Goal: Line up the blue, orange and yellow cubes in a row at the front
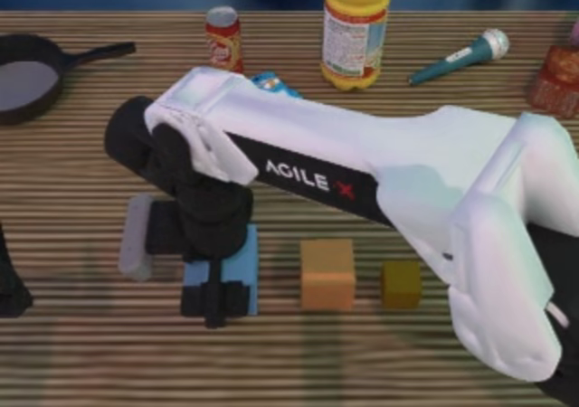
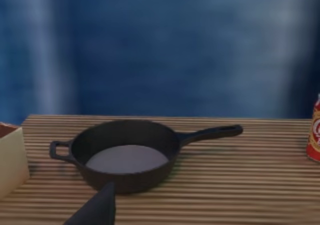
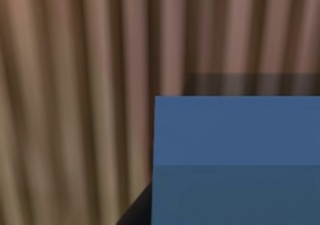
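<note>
Blue cube (image 1: 244, 264) lower centre-left of top view, under right gripper (image 1: 215, 298); black fingers straddle it, grasp or release cannot tell. Orange cube (image 1: 327, 274) just right, yellow cube (image 1: 401, 283) beyond, all in row. Right wrist view: only blue cube face and striped table (image 3: 75, 110). Left wrist view shows frying pan (image 2: 125, 155) inside, empty. Left gripper (image 1: 11, 285) parked at left edge.

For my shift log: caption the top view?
Right gripper over blue cube, in a row with orange cube and yellow cube.
</note>
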`<state>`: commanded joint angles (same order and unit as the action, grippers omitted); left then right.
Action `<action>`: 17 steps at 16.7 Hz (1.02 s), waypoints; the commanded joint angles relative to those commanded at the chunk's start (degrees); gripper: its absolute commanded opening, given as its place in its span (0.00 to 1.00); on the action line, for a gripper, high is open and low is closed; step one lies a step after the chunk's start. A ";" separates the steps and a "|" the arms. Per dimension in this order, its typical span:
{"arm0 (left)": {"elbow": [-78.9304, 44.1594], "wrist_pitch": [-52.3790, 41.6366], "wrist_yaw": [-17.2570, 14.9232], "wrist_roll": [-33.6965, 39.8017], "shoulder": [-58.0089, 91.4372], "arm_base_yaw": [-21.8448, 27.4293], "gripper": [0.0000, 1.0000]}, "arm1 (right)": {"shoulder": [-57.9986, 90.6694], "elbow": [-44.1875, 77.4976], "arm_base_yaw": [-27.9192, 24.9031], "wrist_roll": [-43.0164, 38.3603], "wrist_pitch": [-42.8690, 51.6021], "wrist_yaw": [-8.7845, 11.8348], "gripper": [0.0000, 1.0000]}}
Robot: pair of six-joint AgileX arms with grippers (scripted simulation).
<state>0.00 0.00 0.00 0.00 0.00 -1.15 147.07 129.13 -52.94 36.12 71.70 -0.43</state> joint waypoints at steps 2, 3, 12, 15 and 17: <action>0.00 0.00 0.00 0.00 0.00 0.00 1.00 | 0.00 0.00 0.00 0.00 0.00 0.00 0.90; 0.00 0.00 0.00 0.00 0.00 0.00 1.00 | 0.00 0.00 0.00 0.00 0.00 0.00 0.98; 0.00 0.00 0.00 0.00 0.00 0.00 1.00 | 0.01 0.01 0.14 0.00 0.01 0.00 1.00; 0.00 0.00 0.00 0.00 0.00 0.00 1.00 | 0.52 2.35 -0.11 0.17 2.25 -0.02 1.00; 0.00 0.00 0.00 0.00 0.00 0.00 1.00 | 1.27 6.92 -0.21 0.16 6.27 -0.04 1.00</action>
<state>0.00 0.00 0.00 0.00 0.00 -1.15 148.34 136.05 -53.15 36.28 77.97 -0.47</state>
